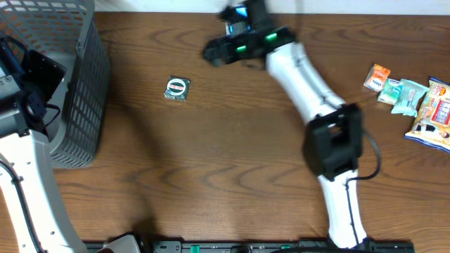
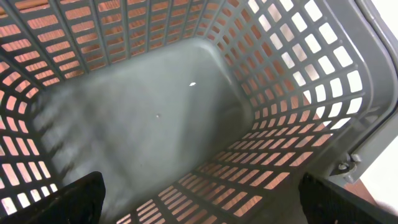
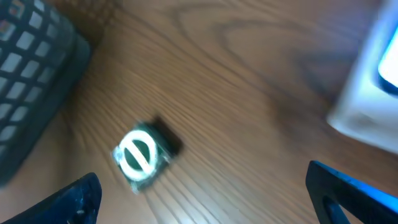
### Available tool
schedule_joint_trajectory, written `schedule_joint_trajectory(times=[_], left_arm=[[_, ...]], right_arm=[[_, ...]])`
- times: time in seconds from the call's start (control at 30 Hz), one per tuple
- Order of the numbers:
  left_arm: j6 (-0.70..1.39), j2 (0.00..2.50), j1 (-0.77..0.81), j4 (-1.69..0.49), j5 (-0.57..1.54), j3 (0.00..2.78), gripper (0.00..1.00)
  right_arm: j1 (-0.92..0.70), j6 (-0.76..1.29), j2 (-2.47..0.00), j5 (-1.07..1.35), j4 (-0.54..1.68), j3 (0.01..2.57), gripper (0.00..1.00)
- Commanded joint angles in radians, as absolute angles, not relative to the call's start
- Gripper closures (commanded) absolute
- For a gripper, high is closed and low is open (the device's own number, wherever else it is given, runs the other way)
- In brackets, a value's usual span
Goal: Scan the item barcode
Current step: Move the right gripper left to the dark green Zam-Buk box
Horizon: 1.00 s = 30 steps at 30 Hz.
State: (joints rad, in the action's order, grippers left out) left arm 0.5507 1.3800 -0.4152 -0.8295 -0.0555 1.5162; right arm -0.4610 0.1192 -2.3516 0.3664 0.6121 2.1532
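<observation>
A: Entry one, the task's thing. Where do we log it?
B: Packet [image 1: 177, 88]: small, dark, with a round green-and-white mark facing up. We place it flat on the tabletop [image 1: 211, 161], toward the far edge and left of centre. There is bare wood on all its sides.
A: Nearest neighbours?
B: Basket [image 1: 88, 84]: grey lattice, filling the far-left corner and running down the left edge. A strip of wood lies between its wall and the packet. On the packet's other side is the right gripper [image 1: 213, 52], close to the far edge and apart from the packet.
A: State of that pincer?
B: In the wrist view we record its fingers [image 3: 78, 199] spread out to the frame's lower corners, holding nothing. The packet lies blurred on the wood ahead of them.
A: And the other?
B: Left gripper [image 2: 199, 183]: it hangs over the basket's mouth with jaws wide and nothing in them. There are pale specks on the basket floor below.
A: Remaining stock?
B: Snack packs [image 1: 430, 112]: clustered at the right edge, well apart from the packet. White block [image 3: 373, 93]: blue glow, blurred — we cannot tell what it is. Right arm [image 1: 302, 77]: crosses from the near edge to the far edge, right of centre. The broadest free wood we see is the middle and the near-left stretch.
</observation>
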Motion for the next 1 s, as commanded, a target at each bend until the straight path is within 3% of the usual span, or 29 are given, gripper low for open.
schedule_joint_trajectory(times=[0.0, 0.2, 0.23, 0.3, 0.43, 0.6, 0.7, 0.9, 0.97], left_arm=[[0.555, 1.38, -0.419, -0.83, -0.065, 1.522, 0.02], [0.555, 1.38, -0.419, -0.83, -0.065, 1.522, 0.02], [0.555, 1.38, -0.419, -0.83, -0.064, 1.522, 0.02], [0.555, 1.38, -0.419, -0.83, -0.065, 1.522, 0.02], [0.555, 1.38, -0.419, -0.83, -0.064, 1.522, 0.02], [0.555, 1.38, -0.419, -0.83, -0.065, 1.522, 0.02], [0.555, 1.38, -0.419, -0.83, -0.065, 1.522, 0.02], [0.555, 1.38, -0.419, -0.83, -0.065, 1.522, 0.03], [0.555, 1.38, -0.419, -0.83, -0.065, 1.522, 0.02]], right_arm=[[-0.57, 0.152, -2.344, 0.033, 0.56, 2.157, 0.01], [-0.713, 0.344, -2.354, -0.278, 0.492, 2.157, 0.01], [-0.732, 0.346, -2.363, -0.286, 0.466, 2.157, 0.12], [-0.747, 0.344, -2.373, -0.264, 0.452, 2.157, 0.22], [-0.753, 0.344, -2.373, -0.173, 0.484, 2.16, 0.12], [-0.723, 0.345, -2.373, 0.014, 0.558, 2.162, 0.09], [-0.71, 0.344, -2.376, 0.06, 0.606, 2.159, 0.01], [-0.728, 0.344, -2.379, 0.058, 0.554, 2.155, 0.01], [-0.739, 0.344, -2.388, 0.058, 0.52, 2.155, 0.06]])
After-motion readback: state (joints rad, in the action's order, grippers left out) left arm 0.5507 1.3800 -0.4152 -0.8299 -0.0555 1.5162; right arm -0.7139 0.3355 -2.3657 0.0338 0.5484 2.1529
